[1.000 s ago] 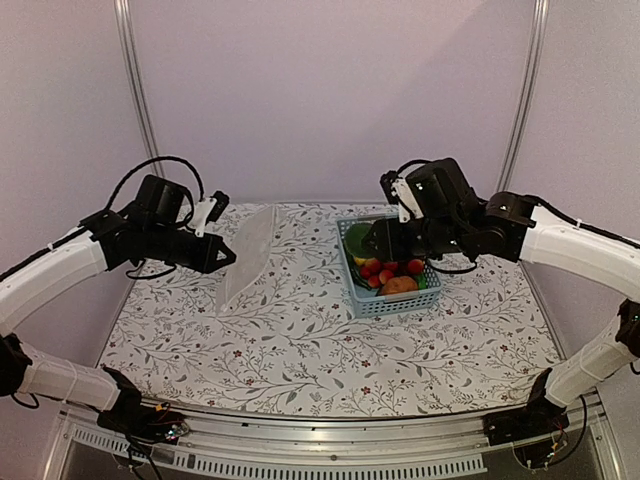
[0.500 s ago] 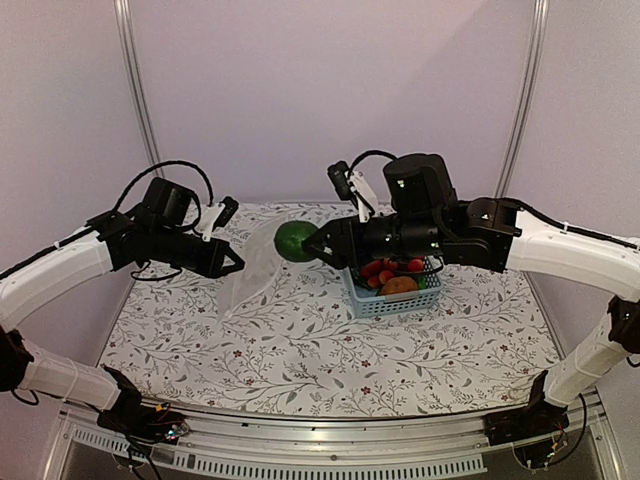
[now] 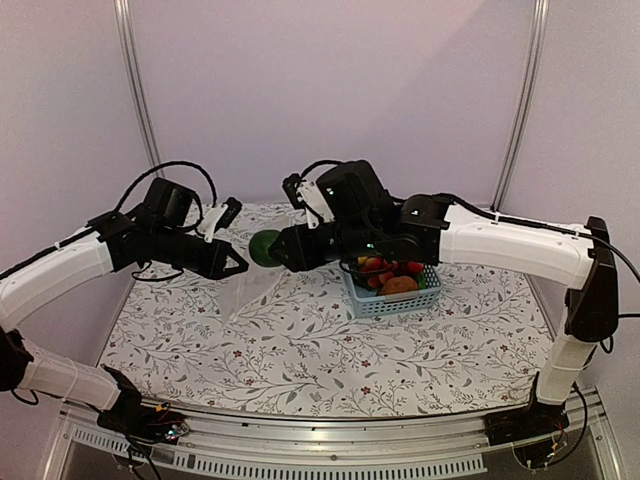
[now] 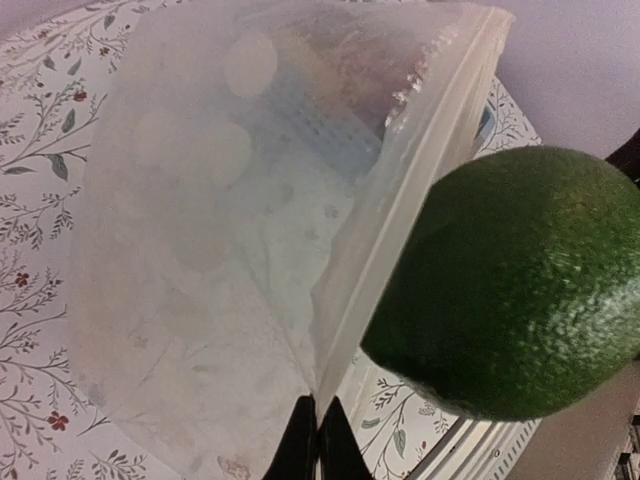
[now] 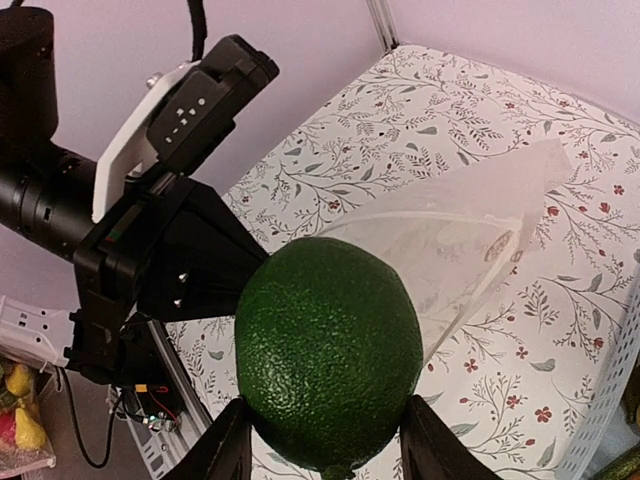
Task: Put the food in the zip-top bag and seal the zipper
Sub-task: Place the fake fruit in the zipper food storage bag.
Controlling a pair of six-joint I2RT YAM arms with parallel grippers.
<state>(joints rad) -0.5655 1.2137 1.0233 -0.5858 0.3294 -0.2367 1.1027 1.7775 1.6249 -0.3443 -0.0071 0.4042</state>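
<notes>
A round, dark green fruit (image 3: 263, 248) from the food sits between the fingers of my right gripper (image 3: 277, 250), which is shut on it. It hangs in the air right beside the mouth of the zip-top bag (image 3: 243, 285). My left gripper (image 3: 238, 266) is shut on the bag's mouth edge and holds the clear dotted bag (image 4: 210, 250) up off the table. The zipper (image 4: 425, 160) runs along that edge, unsealed. The green fruit (image 4: 510, 280) is just outside the opening. In the right wrist view the fruit (image 5: 330, 345) fills the gripper (image 5: 325, 445), with the bag (image 5: 470, 245) behind.
A light-blue slotted basket (image 3: 392, 303) stands on the flowered table at centre right with red round pieces and an orange-brown piece (image 3: 398, 284) of food in it. My right arm stretches across above the basket. Metal posts stand at the back corners.
My right gripper has carried the green fruit from over the basket leftward to the bag's mouth. The left gripper has barely moved and keeps its hold on the bag.
</notes>
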